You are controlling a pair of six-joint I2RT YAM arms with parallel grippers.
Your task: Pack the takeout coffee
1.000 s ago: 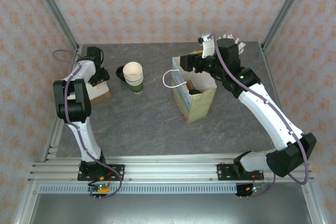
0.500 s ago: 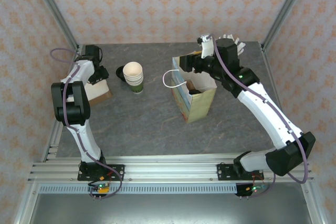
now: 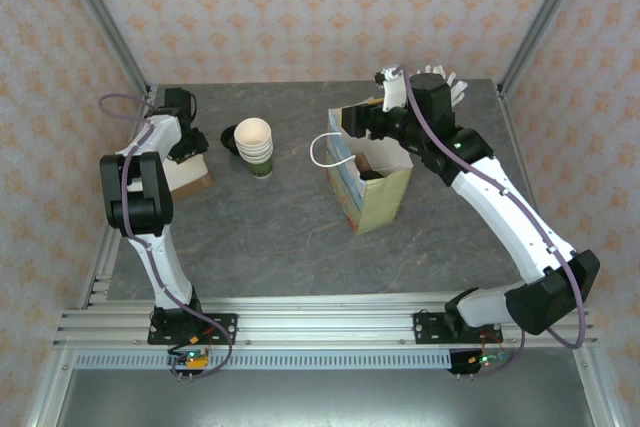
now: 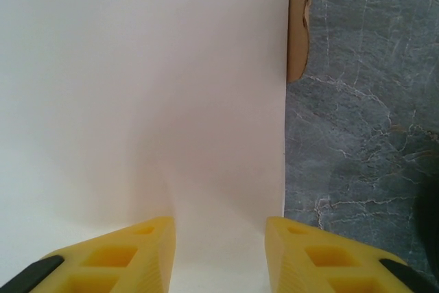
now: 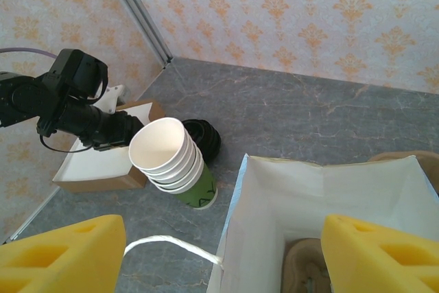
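Takeout coffee: whereabouts impossible to tell. Left end effector (image 4: 219,228) released, fingers apart above white-lined cardboard tray (image 3: 188,177) at left of worktop (image 3: 270,237). Right end effector (image 5: 223,235) released, spread wide over open paper bag (image 5: 309,190), grasping nothing. Lidless cup stack (image 3: 257,143) between tray and bag, black lids (image 3: 231,137) just beside.

Lidless cup stack (image 3: 256,142) upright on grey tabletop (image 3: 280,237); flat white-lined cardboard tray (image 3: 190,178) to its left, open paper bag (image 3: 380,202) well right.
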